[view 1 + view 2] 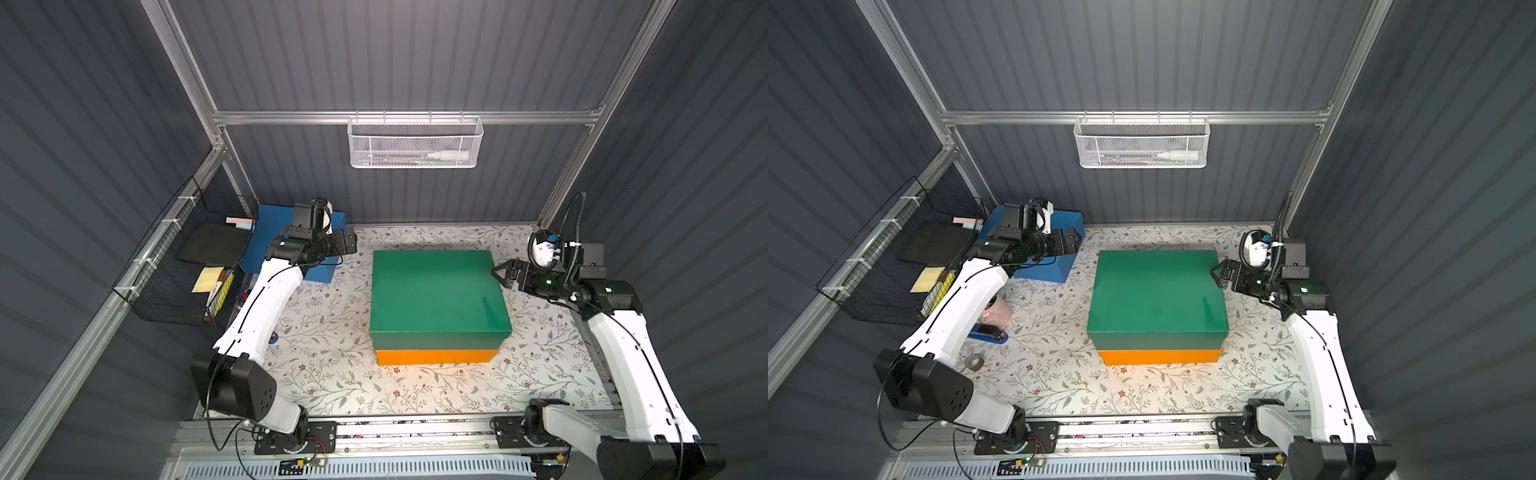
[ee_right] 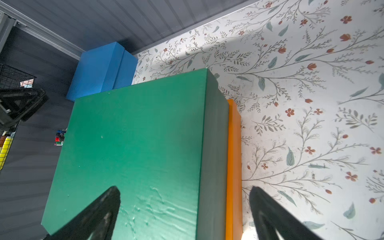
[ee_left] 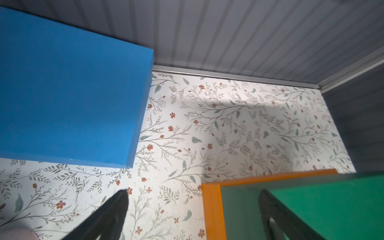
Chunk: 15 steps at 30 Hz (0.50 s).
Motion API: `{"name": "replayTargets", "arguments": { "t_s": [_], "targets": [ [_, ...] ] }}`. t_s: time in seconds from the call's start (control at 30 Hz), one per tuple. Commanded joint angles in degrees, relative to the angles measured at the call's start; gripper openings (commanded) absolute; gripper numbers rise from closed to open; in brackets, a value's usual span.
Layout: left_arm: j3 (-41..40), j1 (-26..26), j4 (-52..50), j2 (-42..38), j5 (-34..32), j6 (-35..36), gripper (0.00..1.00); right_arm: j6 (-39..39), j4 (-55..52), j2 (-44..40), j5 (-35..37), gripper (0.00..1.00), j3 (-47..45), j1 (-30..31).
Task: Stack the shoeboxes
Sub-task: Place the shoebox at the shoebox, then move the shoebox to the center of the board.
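Note:
A dark green shoebox point(image 1: 436, 291) point(image 1: 1156, 291) lies on top of an orange shoebox point(image 1: 436, 356) point(image 1: 1163, 356) in the middle of the floral table; only a strip of orange shows below the green. A blue shoebox point(image 1: 318, 273) point(image 1: 1059, 266) sits alone in the back left corner, partly hidden by my left arm. My left gripper point(image 1: 351, 243) point(image 3: 193, 195) hangs open between the blue box point(image 3: 68, 93) and the stack, holding nothing. At the green box's back right corner point(image 2: 135, 145), my right gripper point(image 1: 498, 274) point(image 2: 184, 191) is open, with its jaws on either side of that box's edge.
A white mesh basket point(image 1: 415, 143) hangs on the back wall. A black wire rack point(image 1: 187, 266) with papers lines the left wall. A pink cup point(image 1: 996, 311), a blue stapler point(image 1: 988, 332) and a tape roll point(image 1: 974, 361) sit under my left arm.

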Motion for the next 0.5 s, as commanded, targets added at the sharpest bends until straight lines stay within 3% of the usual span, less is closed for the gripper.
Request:
{"name": "replayTargets", "arguments": {
  "t_s": [0.0, 0.17, 0.47],
  "targets": [
    [1.7, -0.5, 2.0, 0.0, 3.7, 2.5, 1.00, -1.4, 1.2, 2.7, -3.7, 0.99, 1.9, -0.1],
    [1.5, -0.2, 0.9, 2.3, -0.4, 1.8, 0.99, -0.9, 4.6, 6.4, -3.1, 0.99, 2.8, -0.3],
    [12.8, 0.3, 0.6, 20.8, -21.2, 4.8, 1.00, -0.9, 6.3, 10.5, -3.5, 0.99, 4.6, -0.3]
  ]
}}
